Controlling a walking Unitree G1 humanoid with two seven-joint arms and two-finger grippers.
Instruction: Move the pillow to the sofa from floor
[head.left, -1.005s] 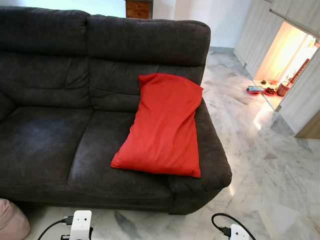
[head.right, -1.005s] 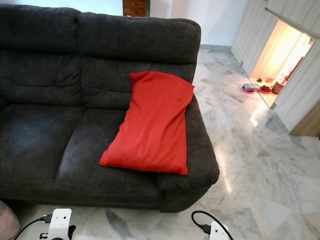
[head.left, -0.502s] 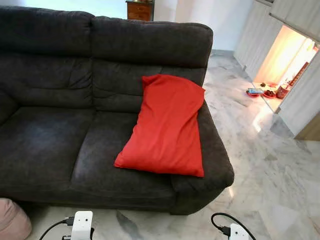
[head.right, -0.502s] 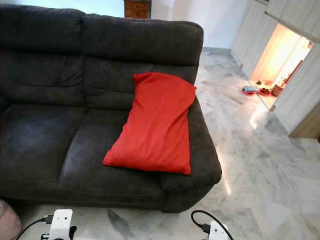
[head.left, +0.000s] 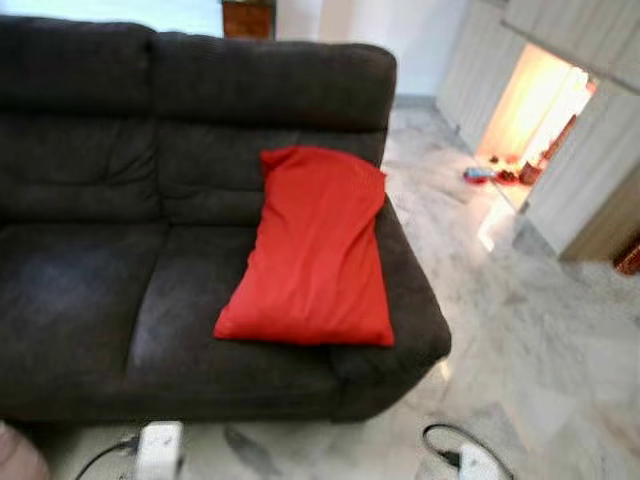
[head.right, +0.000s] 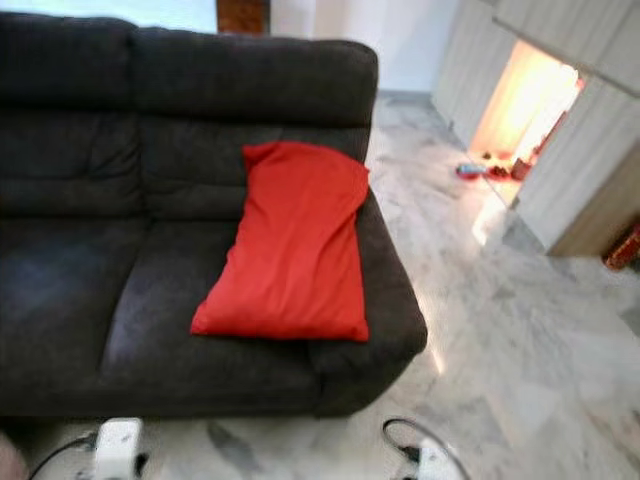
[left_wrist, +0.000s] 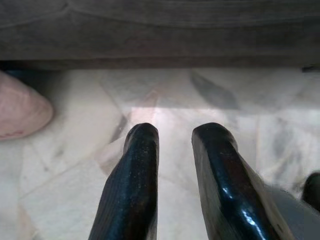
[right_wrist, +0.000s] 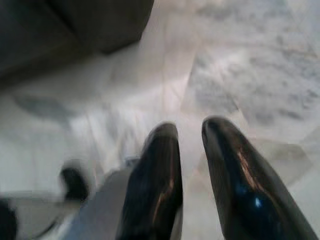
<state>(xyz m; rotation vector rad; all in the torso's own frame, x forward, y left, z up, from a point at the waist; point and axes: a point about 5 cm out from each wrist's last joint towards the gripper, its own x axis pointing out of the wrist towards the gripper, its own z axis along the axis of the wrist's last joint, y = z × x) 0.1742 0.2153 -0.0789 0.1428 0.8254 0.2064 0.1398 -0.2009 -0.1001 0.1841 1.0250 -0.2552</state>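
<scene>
Red pillow (head.left: 312, 250) lay on the dark grey sofa (head.left: 90, 280), slanted across the right-hand seat cushion, its top against the backrest and its right edge along the armrest. Head views were blurred. Marble floor (head.right: 520, 340) stretched to the right toward a lit doorway. The left wrist view added the left gripper (left_wrist: 175, 137), empty, fingers a narrow gap apart above the floor near the sofa's base, with a pink cushion (left_wrist: 20, 110) off to one side. The right wrist view showed the right gripper (right_wrist: 190, 135), also empty and narrowly parted, above marble near the sofa's corner.
</scene>
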